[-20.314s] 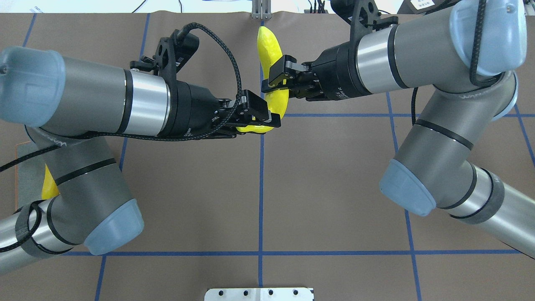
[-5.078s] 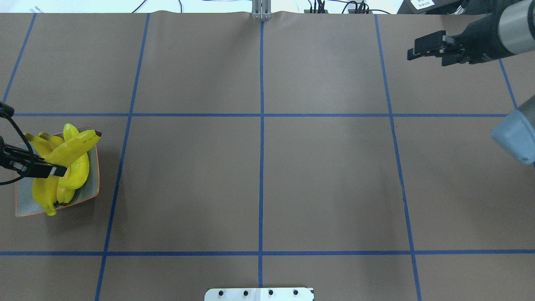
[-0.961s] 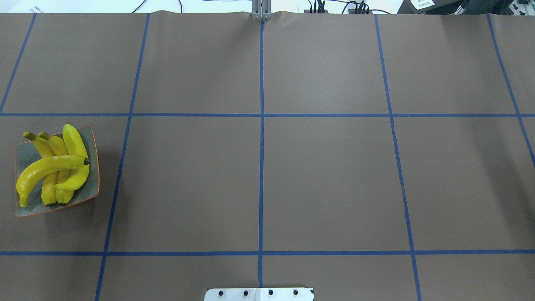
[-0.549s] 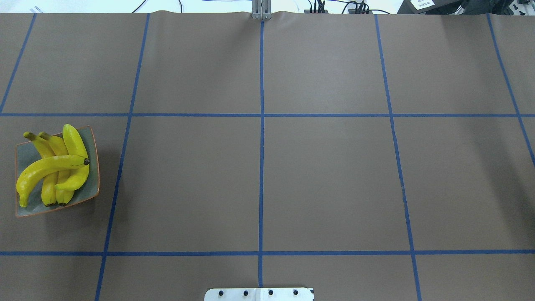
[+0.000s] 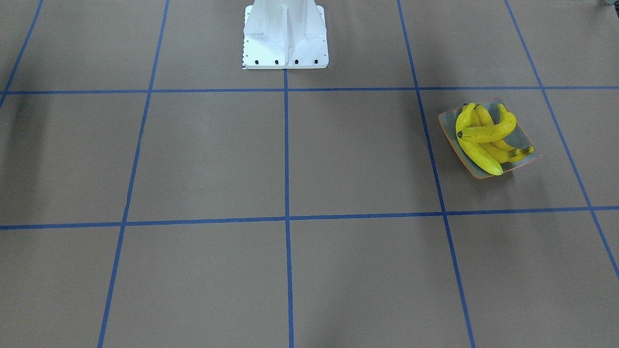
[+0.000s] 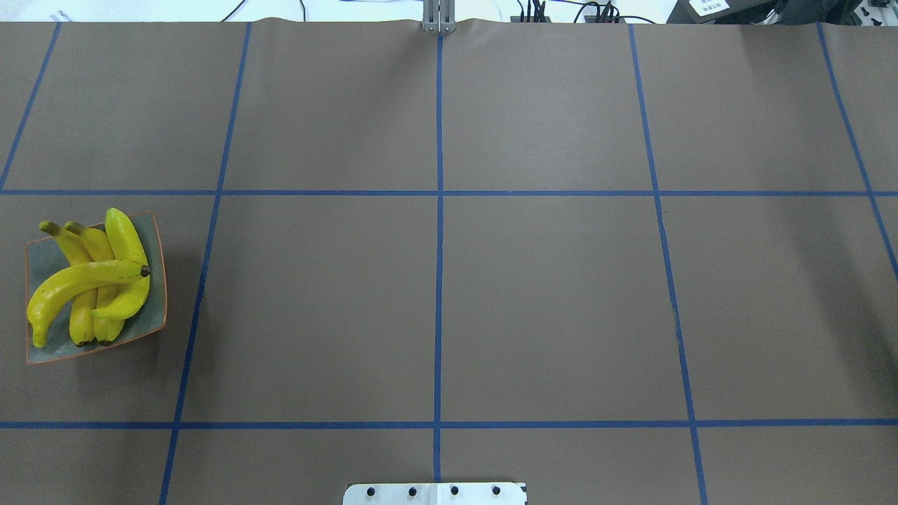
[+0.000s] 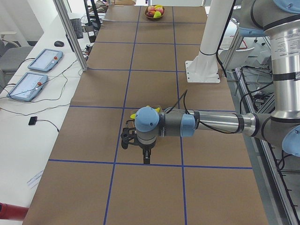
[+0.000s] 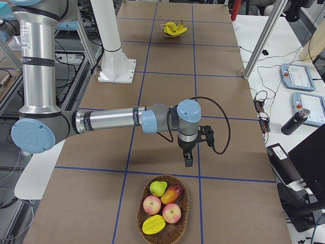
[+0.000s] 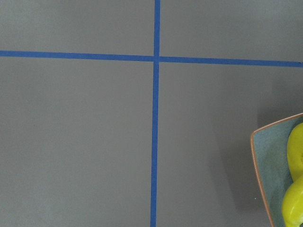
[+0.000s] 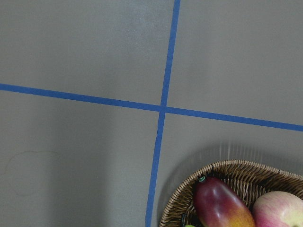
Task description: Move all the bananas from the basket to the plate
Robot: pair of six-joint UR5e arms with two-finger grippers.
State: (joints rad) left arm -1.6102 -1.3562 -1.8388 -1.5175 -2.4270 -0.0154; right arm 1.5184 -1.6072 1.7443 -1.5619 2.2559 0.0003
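Starting at the robot's edge of the table, the white mounting pedestal is bolted down mid-edge.

A bit further in, toward the table's left end, the plate is parked flat on the brown cover. All four bananas are piled in it: three are laid roughly side by side and the fourth is draped crosswise on top. So the bananas are all on the plate.

The left gripper is hung over the table just beside the plate, on the side toward the left end, and is pointed straight down. It's only caught by the side camera, so whether its fingers are spread or pressed together can't be told.

At about the same depth but at the right end, a wicker basket is loaded with a pear, a mango, two apples and one yellow fruit. The right gripper is hung just beside the basket's rim, on the side toward the table's middle, also pointed down. Same deal here: it's only seen from the side, so spread or pressed together can't be told.

Along the far edge, a grey metal post and some cables are seen.
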